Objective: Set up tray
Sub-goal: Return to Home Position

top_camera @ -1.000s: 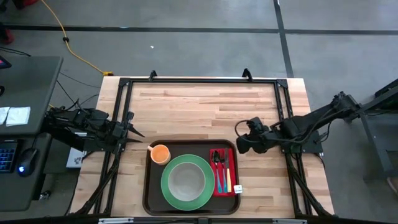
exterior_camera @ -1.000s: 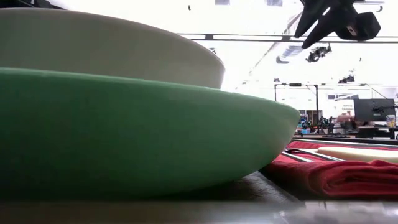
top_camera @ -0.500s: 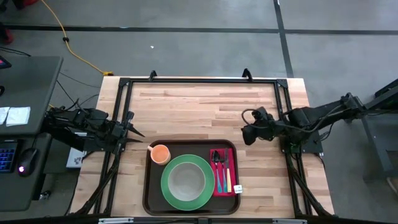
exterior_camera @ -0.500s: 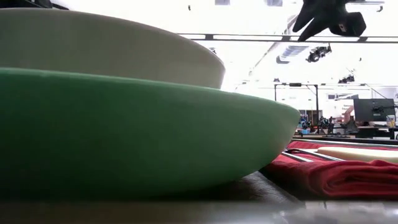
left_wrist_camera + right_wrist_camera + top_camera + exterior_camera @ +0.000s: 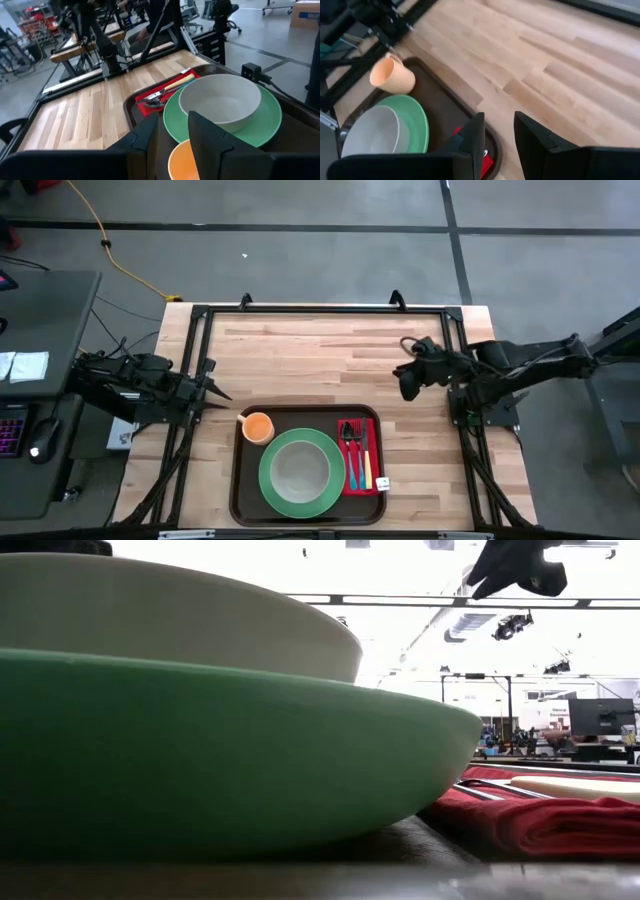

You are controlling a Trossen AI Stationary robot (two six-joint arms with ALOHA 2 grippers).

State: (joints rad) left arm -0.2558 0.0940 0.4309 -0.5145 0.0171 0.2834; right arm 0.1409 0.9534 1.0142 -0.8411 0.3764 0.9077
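Observation:
The dark brown tray (image 5: 243, 490) lies at the table's near edge. On it sit a green plate (image 5: 322, 495) carrying a white bowl (image 5: 298, 470), an orange cup (image 5: 258, 427) at its far left corner, and a red napkin (image 5: 372, 460) with cutlery (image 5: 354, 450) along its right side. My left gripper (image 5: 212, 390) waits open at the table's left edge, level with the cup (image 5: 182, 162). My right gripper (image 5: 408, 383) hovers open over bare wood beyond the tray's far right corner (image 5: 492, 137), high above the table (image 5: 510, 565).
A black metal frame (image 5: 320, 310) runs around the tabletop along its far, left and right edges. Bare wood (image 5: 320, 360) covers the far half of the table. In the low view the plate (image 5: 200, 740) and bowl (image 5: 170, 610) fill most of the picture.
My right gripper has drawn back from above the tray's right side toward the table's far right and has risen. Everything on the tray has stayed where it was.

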